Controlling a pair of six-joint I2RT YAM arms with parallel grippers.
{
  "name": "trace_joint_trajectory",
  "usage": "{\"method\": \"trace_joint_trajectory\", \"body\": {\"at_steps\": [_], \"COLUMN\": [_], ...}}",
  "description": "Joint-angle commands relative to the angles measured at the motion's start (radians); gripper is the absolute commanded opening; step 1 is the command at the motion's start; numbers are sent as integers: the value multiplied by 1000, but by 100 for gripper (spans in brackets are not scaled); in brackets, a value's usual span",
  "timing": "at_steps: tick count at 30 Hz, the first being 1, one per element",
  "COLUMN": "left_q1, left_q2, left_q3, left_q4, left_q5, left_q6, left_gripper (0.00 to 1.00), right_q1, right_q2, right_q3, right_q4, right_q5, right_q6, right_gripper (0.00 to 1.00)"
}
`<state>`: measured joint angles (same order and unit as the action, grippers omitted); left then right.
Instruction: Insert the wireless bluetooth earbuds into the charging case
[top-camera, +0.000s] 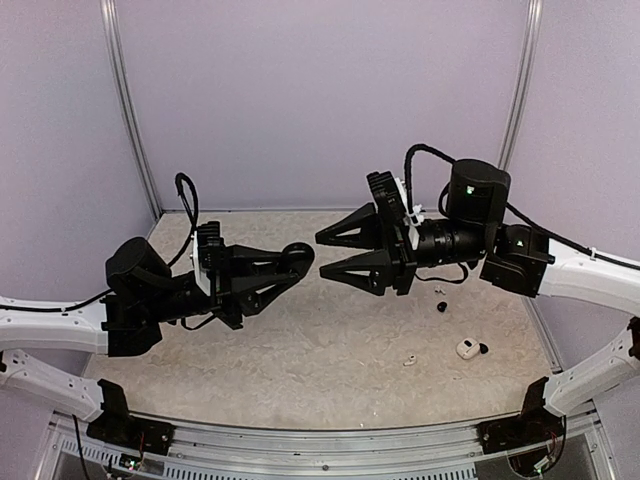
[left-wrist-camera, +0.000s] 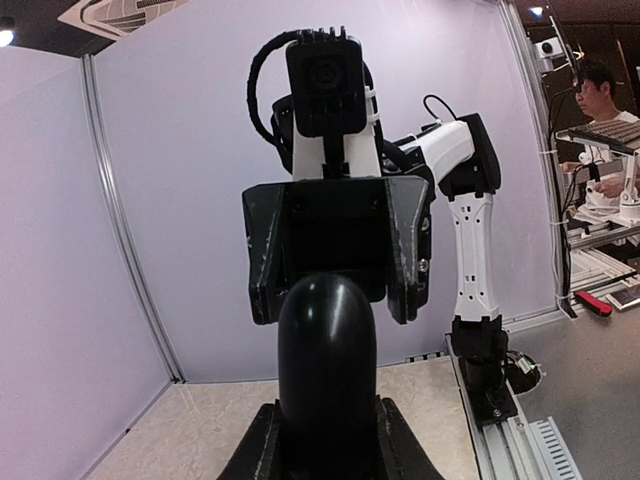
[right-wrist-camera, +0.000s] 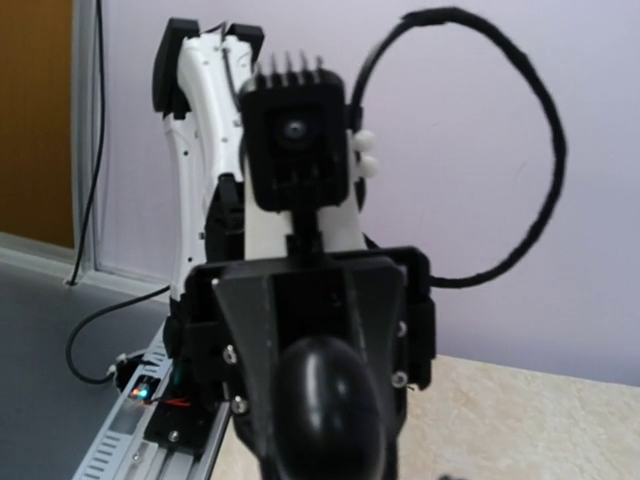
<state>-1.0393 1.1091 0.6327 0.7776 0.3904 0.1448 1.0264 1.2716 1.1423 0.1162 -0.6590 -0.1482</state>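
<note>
My left gripper (top-camera: 300, 262) is shut on a glossy black oval case (top-camera: 297, 255), held in the air over the middle of the table. The case fills the lower middle of the left wrist view (left-wrist-camera: 327, 370), between my own fingers (left-wrist-camera: 262, 450). My right gripper (top-camera: 322, 254) is half open, facing the case head-on with its tips just right of it. It also shows in the left wrist view (left-wrist-camera: 335, 250). On the table at the right lie a black earbud (top-camera: 441, 306), a white earbud (top-camera: 410, 361) and another black earbud (top-camera: 484, 348).
A small white oval case (top-camera: 466, 348) lies on the table at the right, touching the black earbud beside it. A tiny bit (top-camera: 440, 292) lies just behind the other black earbud. Pale lavender walls close off the back and sides. The right wrist view shows the left gripper holding the black case (right-wrist-camera: 325, 400).
</note>
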Motion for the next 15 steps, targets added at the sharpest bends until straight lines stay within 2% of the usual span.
{"method": "trace_joint_trajectory", "body": {"at_steps": [1, 15], "left_q1": [4, 2], "left_q2": [11, 29], "left_q3": [-5, -2], "left_q4": [31, 54], "left_q5": [28, 31], "left_q6": [-5, -13], "left_gripper": [11, 11], "right_q1": [16, 35], "right_q2": [20, 61], "right_q3": [45, 55], "right_q4": [-48, -16], "right_q5": [-16, -45], "right_q6": [-45, -25], "right_gripper": [49, 39]}}
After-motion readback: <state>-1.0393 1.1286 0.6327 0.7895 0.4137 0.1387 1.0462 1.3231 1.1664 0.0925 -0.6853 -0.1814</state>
